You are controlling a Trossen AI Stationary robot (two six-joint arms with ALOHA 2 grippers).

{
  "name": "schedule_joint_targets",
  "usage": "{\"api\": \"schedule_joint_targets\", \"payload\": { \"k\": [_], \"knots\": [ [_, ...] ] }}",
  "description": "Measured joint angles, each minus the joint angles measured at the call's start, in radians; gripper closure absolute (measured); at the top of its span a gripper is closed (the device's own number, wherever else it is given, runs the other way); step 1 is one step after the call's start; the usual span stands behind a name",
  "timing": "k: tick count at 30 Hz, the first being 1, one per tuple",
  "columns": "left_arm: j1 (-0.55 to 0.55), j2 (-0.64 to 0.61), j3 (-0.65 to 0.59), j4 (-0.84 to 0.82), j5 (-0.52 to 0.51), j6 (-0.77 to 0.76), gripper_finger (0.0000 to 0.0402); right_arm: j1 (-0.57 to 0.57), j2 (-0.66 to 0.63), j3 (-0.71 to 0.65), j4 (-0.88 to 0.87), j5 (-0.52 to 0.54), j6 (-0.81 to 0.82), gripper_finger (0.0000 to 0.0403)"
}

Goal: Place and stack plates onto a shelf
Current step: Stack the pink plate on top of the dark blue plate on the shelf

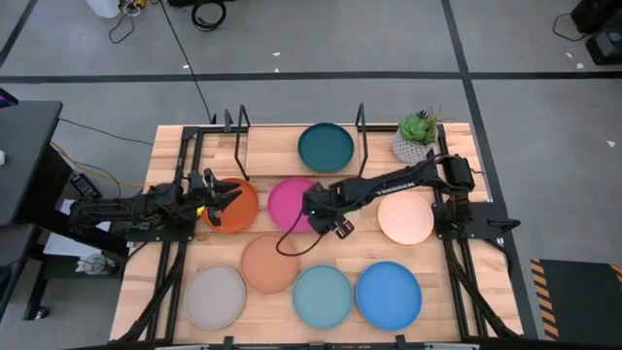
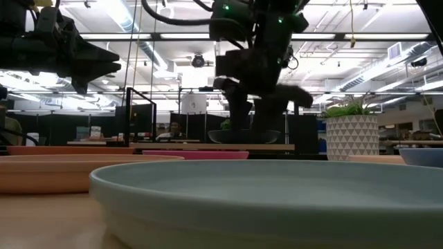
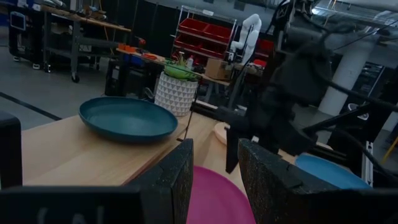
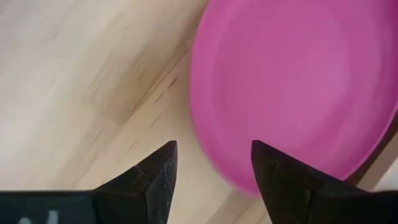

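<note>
My left hand (image 1: 222, 197) sits over the orange plate (image 1: 236, 207), fingers part-spread; it's holding nothing. My right hand (image 1: 330, 223) is released, empty, hovering at the magenta plate's (image 1: 290, 202) edge. Teal plate (image 1: 326, 147) is the only one on the shelf (image 1: 272, 146). Grey (image 1: 216, 297), salmon (image 1: 268, 263), turquoise (image 1: 322, 297), blue (image 1: 389, 293) and pink (image 1: 405, 218) sit on the counter (image 1: 457, 292). One placed, seven left.

On the light wooden bench (image 1: 175, 146), the round dark teal plate (image 1: 326, 147) lies on the wire-framed wooden shelf (image 1: 272, 146) at the back, the round magenta plate (image 1: 290, 201) just before it, between the round orange plate (image 1: 236, 207) and round pale pink plate (image 1: 406, 219).
</note>
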Motion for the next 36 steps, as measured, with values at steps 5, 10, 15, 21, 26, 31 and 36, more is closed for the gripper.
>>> {"api": "schedule_joint_targets", "payload": {
  "k": [5,10,15,21,26,31,36],
  "knots": [
    [0.0,0.0,0.0,0.012,-0.003,0.001,0.0267,0.01,0.0,-0.065,0.121,0.03,-0.026,0.0192],
    [0.0,0.0,0.0,0.013,-0.003,0.001,0.0267,0.01,0.0,-0.115,0.203,0.04,-0.026,0.02],
    [0.0,0.0,0.0,0.014,-0.003,0.045,0.0267,0.008,0.0,-0.162,0.263,0.04,-0.026,0.0227],
    [0.0,0.0,0.0,0.016,-0.003,0.051,0.0267,-0.014,0.0,-0.19,0.293,0.039,-0.026,0.0271],
    [0.0,0.0,0.0,0.016,-0.003,0.05,0.0267,-0.022,0.0,-0.191,0.289,0.035,-0.026,0.0304],
    [0.0,0.0,0.0,0.016,-0.003,0.051,0.0267,-0.01,0.0,-0.191,0.274,0.009,-0.01,0.0337],
    [0.0,0.0,0.0,0.016,-0.002,0.051,0.0267,-0.006,0.0,-0.191,0.273,-0.018,0.01,0.0365]
  ]
}}
